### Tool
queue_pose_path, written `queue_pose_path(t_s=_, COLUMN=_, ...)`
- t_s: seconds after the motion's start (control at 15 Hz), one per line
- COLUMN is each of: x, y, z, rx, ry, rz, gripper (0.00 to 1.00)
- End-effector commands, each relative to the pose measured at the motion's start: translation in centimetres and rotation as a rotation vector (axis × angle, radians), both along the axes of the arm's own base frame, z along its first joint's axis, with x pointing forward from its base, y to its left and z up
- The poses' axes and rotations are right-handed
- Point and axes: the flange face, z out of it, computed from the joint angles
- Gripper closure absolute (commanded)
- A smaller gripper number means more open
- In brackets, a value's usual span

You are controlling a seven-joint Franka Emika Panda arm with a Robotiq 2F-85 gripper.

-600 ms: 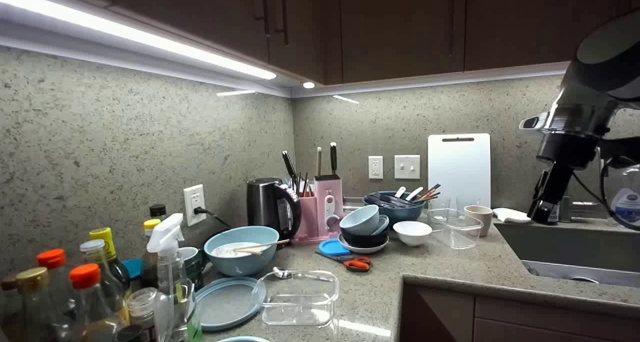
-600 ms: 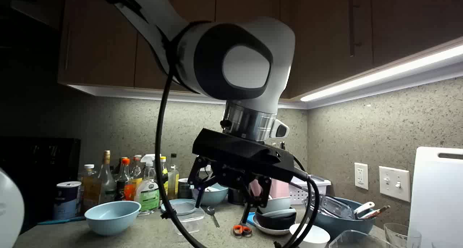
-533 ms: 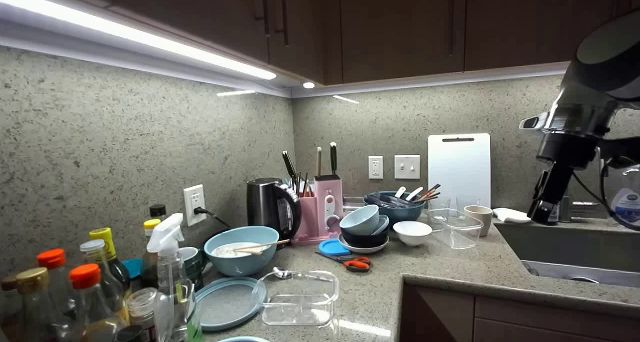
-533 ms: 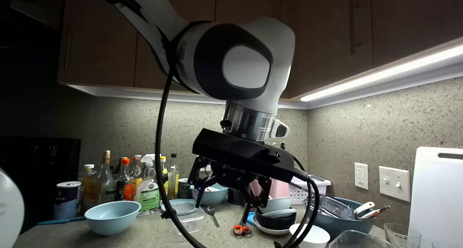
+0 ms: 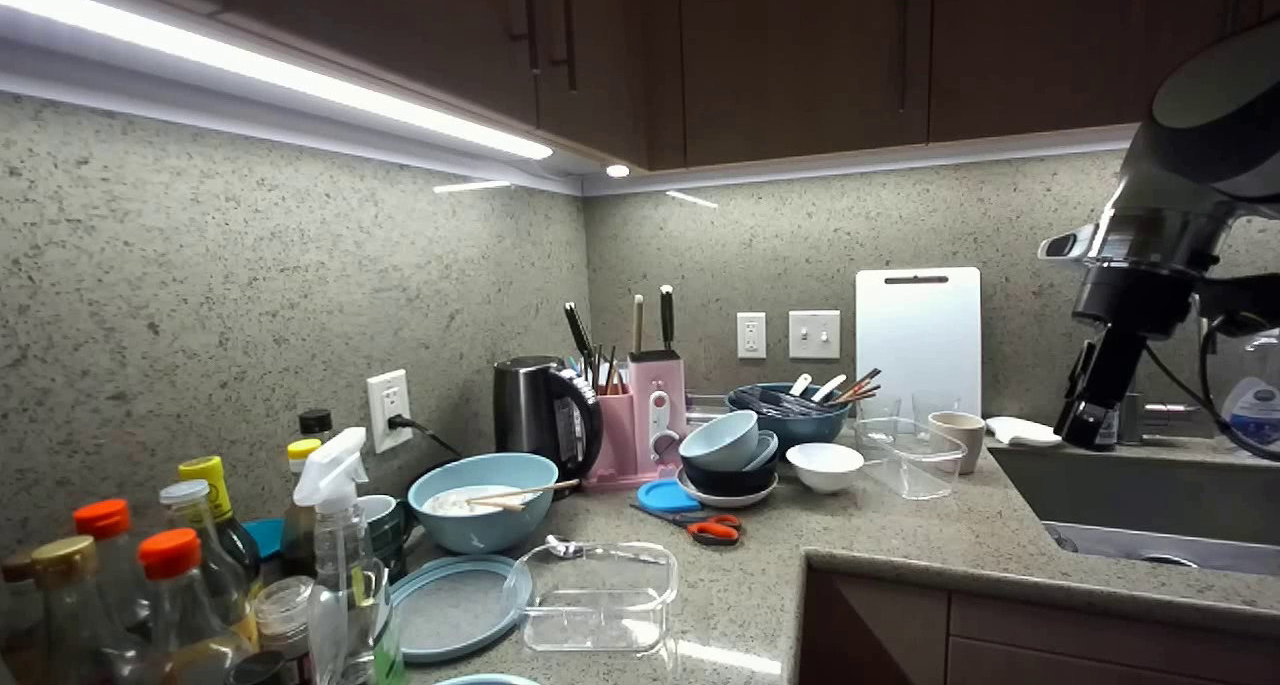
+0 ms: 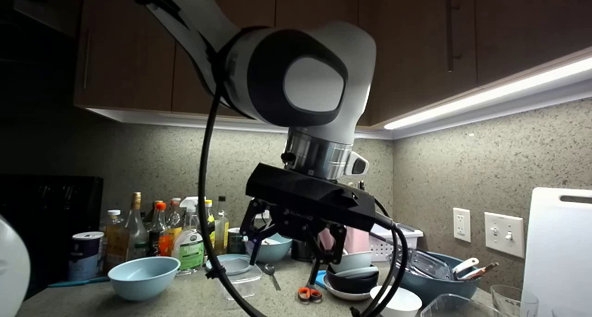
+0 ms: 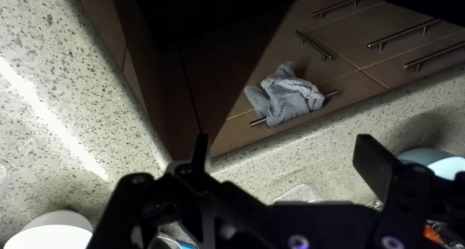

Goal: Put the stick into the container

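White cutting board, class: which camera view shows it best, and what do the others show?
An exterior view, where the white cutting board stands uncropped, partly blocked only low down. It also appears in an exterior view, cropped at right; the wrist view lacks it.

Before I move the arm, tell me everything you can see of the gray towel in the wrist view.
The towel is gray, with the fuzzy look of terry cloth and a paler folded edge. It hangs crumpled over a metal bar handle on a brown cabinet front, both handle ends sticking out past it. The fingers are apart from it. Its far side is hidden, and whether it is damp I cannot tell.
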Motion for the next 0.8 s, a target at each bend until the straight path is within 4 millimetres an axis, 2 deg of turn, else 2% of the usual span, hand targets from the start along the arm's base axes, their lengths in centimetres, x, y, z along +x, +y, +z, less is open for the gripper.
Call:
queue_pose_path(t_s=0.0, x=2.3, y=3.7, z=0.1, rx=-0.070, ry=-0.014, rz=0.106, gripper=0.00)
queue_pose_path(t_s=0.2, x=4.7, y=10.3, z=0.3, rx=-0.165, ry=-0.027, rz=0.262, gripper=0.00)
queue_pose_path(t_s=0.47, x=6.7, y=19.6, z=-1.0, rx=-0.289, ry=-0.035, rz=0.496, gripper=0.00)
queue_pose_path(t_s=0.6, x=6.6, y=22.1, z=-1.2, rx=-0.329, ry=-0.044, rz=0.585, gripper=0.00)
queue_pose_path(t_s=0.67, x=6.3, y=20.7, z=-0.7, rx=-0.302, ry=-0.031, rz=0.533, gripper=0.00)
queue_pose_path(t_s=0.73, x=6.3, y=21.9, z=-1.0, rx=-0.315, ry=-0.028, rz=0.564, gripper=0.00)
